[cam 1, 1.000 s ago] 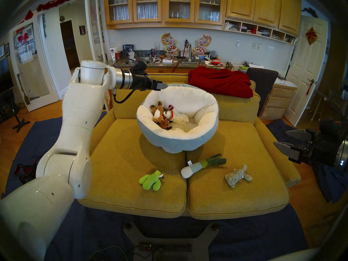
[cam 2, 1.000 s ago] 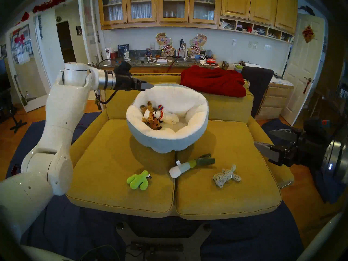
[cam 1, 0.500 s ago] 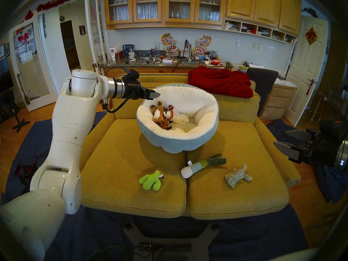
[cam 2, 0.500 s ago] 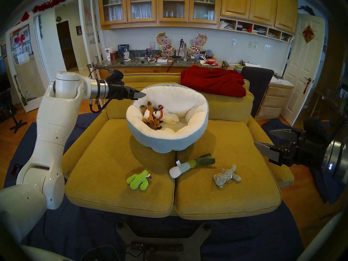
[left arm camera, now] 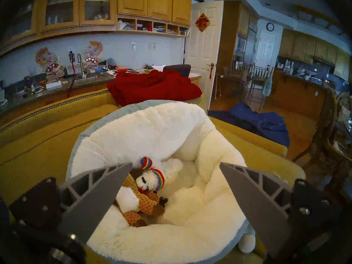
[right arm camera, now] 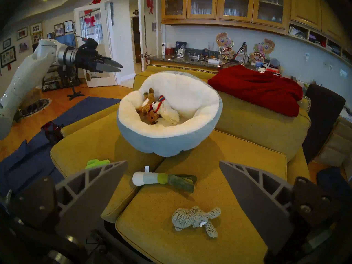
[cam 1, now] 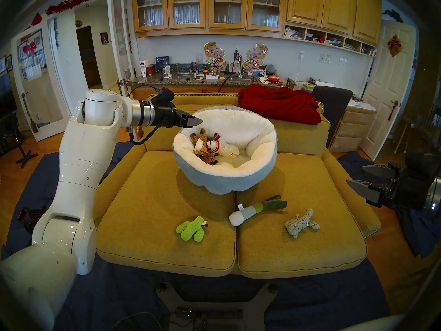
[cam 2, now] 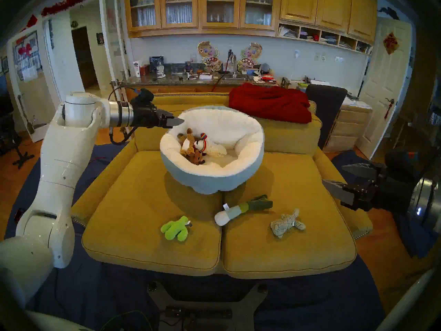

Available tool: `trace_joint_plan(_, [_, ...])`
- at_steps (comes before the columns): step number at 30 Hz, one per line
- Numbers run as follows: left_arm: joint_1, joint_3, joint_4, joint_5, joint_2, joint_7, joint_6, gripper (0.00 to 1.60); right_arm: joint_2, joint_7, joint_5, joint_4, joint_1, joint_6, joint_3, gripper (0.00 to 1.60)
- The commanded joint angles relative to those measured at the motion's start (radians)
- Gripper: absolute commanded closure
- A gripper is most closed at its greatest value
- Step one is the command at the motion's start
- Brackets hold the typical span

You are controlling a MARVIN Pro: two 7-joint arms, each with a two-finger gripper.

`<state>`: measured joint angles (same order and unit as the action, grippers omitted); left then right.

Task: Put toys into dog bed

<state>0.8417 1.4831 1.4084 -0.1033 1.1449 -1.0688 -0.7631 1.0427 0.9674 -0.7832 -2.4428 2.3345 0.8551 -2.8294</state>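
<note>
1. At the left of the head view, the left gripper hung just outside the upper-left rim of the round bowl-shaped dog bed, pale blue-grey outside with cream fleece lining; the left wrist view showed its two grey fingers spread wide with nothing between them.
2. Left of centre inside the bed lay the brown-tan knitted plush reindeer, and touching it on the right the white plush lamb with a rainbow hat. Two of the five toys were therefore judged home.
3. In the lower middle of the frame, on the mustard-yellow sofa cushion, sat the lime-green plush cactus, well apart from the bed.
4. Right of it, across the seam between the cushions, lay the white-and-green plush leek, tilted up to the right.
5. Further right lay the grey-beige fuzzy plush animal.
6. At the right edge the right gripper hovered beyond the sofa arm, its jaws apart and empty.
7. Judgement: all three remaining toys looked light, soft and squashy, not fragile. A pinch across the thick middle should hold best: the cactus trunk, the leek's pale shaft, the animal's torso. Limbs and tags might slip.
</note>
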Motion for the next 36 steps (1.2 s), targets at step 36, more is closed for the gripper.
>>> trace_joint_plan(36, [0.110, -0.020, 0.219, -0.271, -0.147, -0.050, -0.072, 0.00, -0.004, -0.001, 0.001, -0.001, -0.003, -0.001, -0.011, 0.00])
